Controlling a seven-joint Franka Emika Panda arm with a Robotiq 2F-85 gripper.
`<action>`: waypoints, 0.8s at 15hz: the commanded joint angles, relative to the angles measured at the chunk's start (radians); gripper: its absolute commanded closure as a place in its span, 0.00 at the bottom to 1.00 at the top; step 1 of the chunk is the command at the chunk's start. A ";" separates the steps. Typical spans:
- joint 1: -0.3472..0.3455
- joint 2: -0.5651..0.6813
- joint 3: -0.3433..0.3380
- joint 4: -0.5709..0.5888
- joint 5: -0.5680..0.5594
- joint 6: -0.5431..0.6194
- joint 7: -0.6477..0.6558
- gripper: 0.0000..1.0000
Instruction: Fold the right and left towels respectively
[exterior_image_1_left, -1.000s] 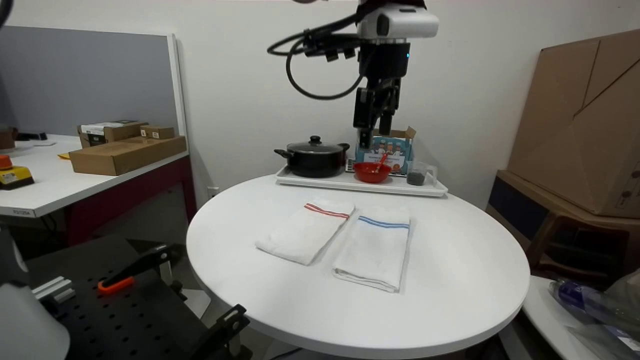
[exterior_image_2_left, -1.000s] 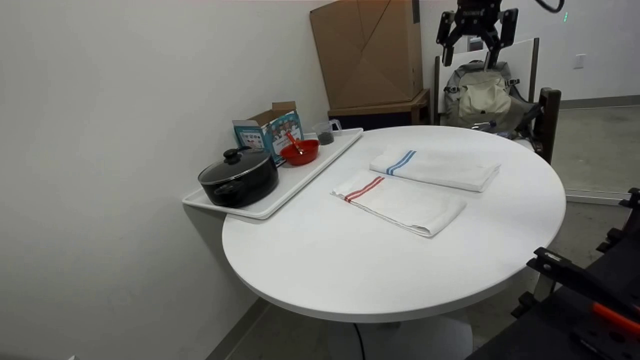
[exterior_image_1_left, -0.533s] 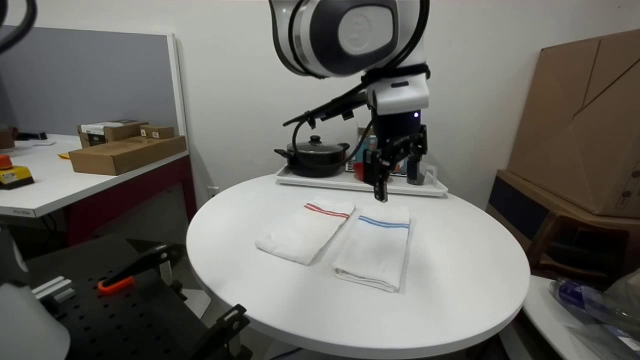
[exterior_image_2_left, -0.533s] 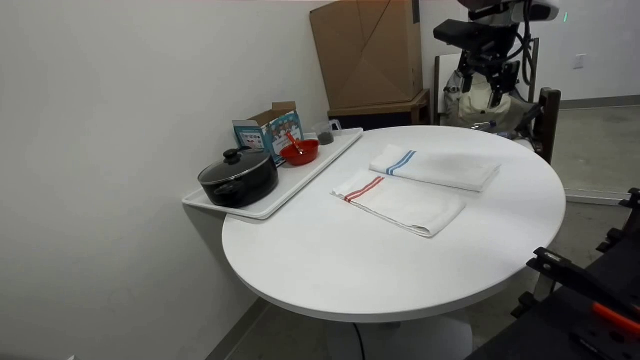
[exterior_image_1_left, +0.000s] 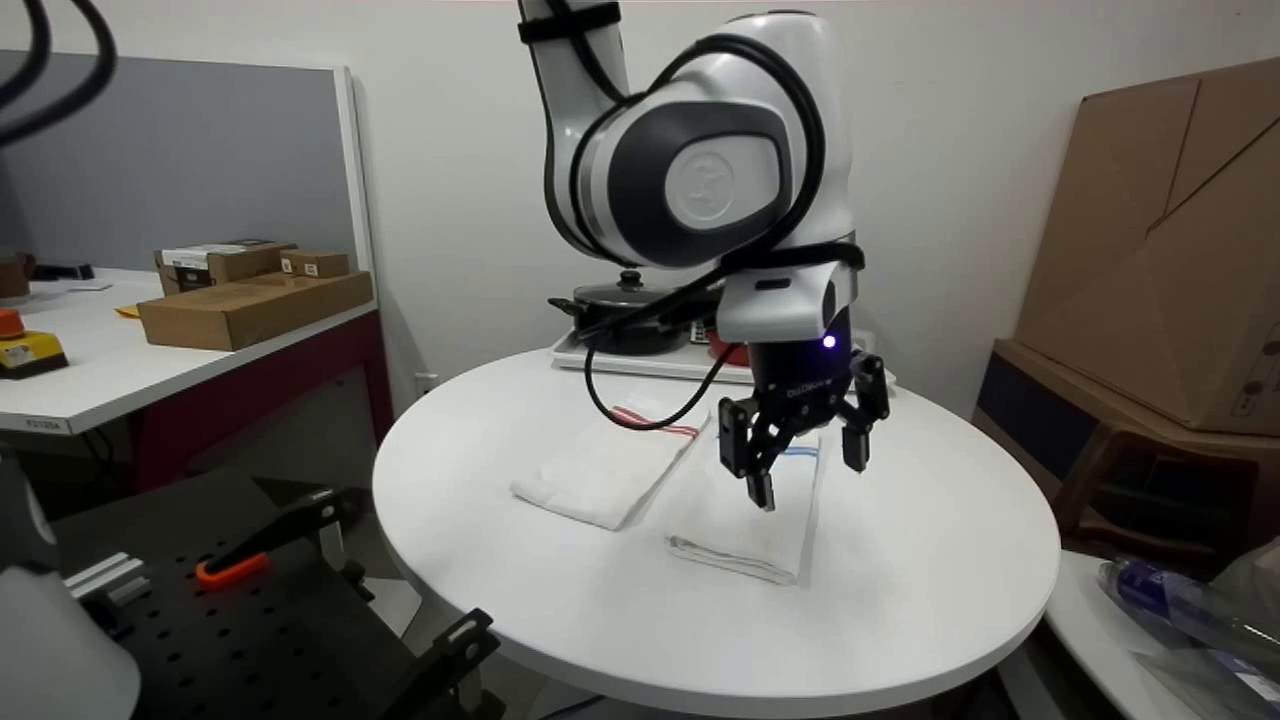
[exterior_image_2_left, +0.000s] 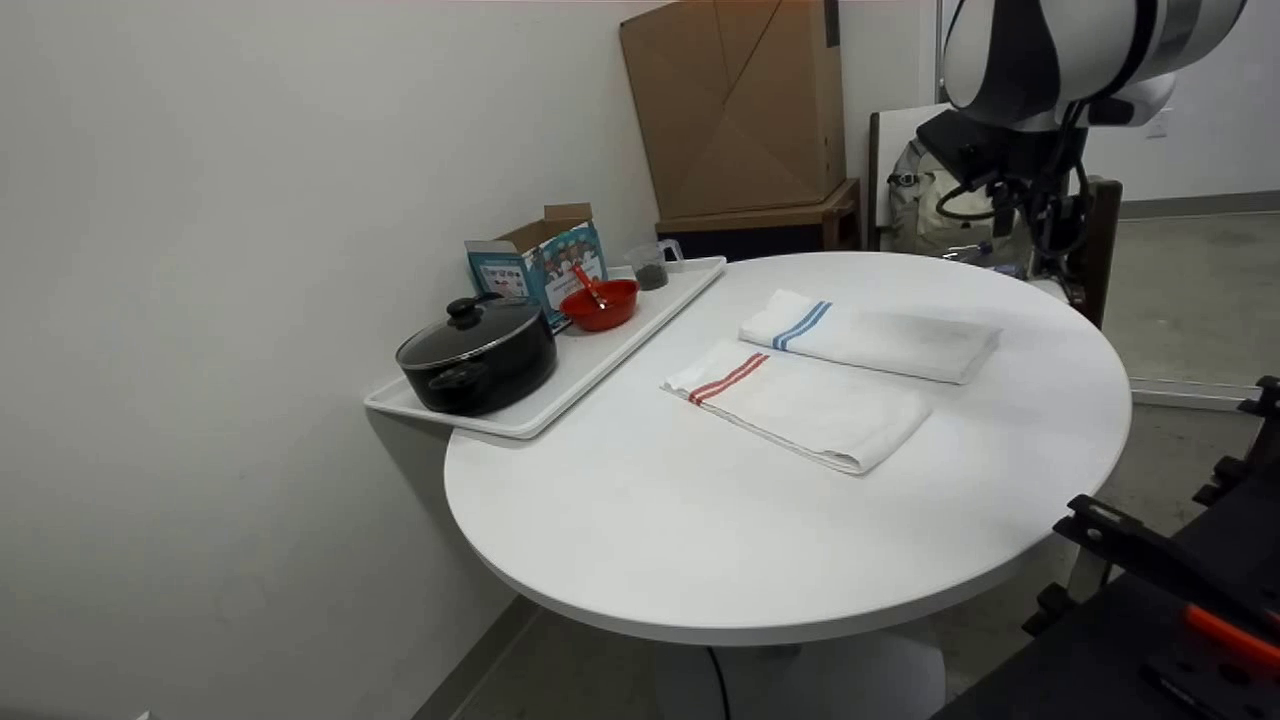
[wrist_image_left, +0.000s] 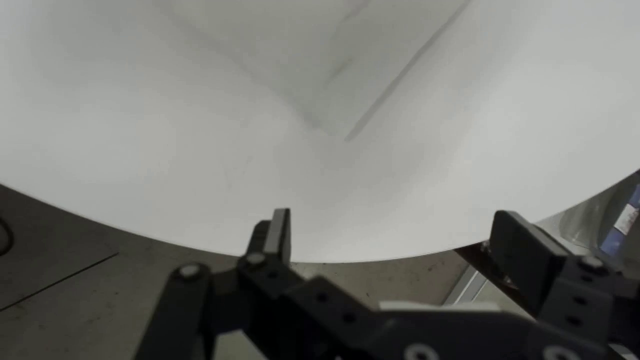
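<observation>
Two folded white towels lie side by side on the round white table (exterior_image_1_left: 920, 590). One has red stripes; this red-striped towel (exterior_image_1_left: 600, 475) also shows in an exterior view (exterior_image_2_left: 810, 405). The blue-striped towel (exterior_image_1_left: 740, 530) lies beside it, also seen in an exterior view (exterior_image_2_left: 890, 345). My gripper (exterior_image_1_left: 810, 472) is open and empty, pointing down, above the table and apart from both towels. It covers part of the blue stripes in that view. In the wrist view the open gripper (wrist_image_left: 392, 217) has nothing between its fingers. A faint folded white shape shows at the top there; which towel is unclear.
A white tray (exterior_image_2_left: 590, 385) at the table's wall side holds a black pot (exterior_image_2_left: 500, 370), a red bowl (exterior_image_2_left: 605, 310), a teal box (exterior_image_2_left: 570, 262) and a clear cup (exterior_image_2_left: 652, 272). A black perforated surface (exterior_image_1_left: 200, 640) and a large cardboard box (exterior_image_1_left: 1170, 260) stand near the table.
The arm has come down into view and my gripper has moved lower, from high over the tray side to lower over the table, turning on the way. The towels have not moved.
</observation>
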 joint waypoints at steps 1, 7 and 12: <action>0.069 0.038 -0.039 0.009 -0.017 -0.068 0.030 0.00; 0.177 0.107 -0.076 0.046 -0.020 -0.121 0.000 0.00; 0.204 0.197 -0.067 0.115 -0.047 -0.142 -0.027 0.00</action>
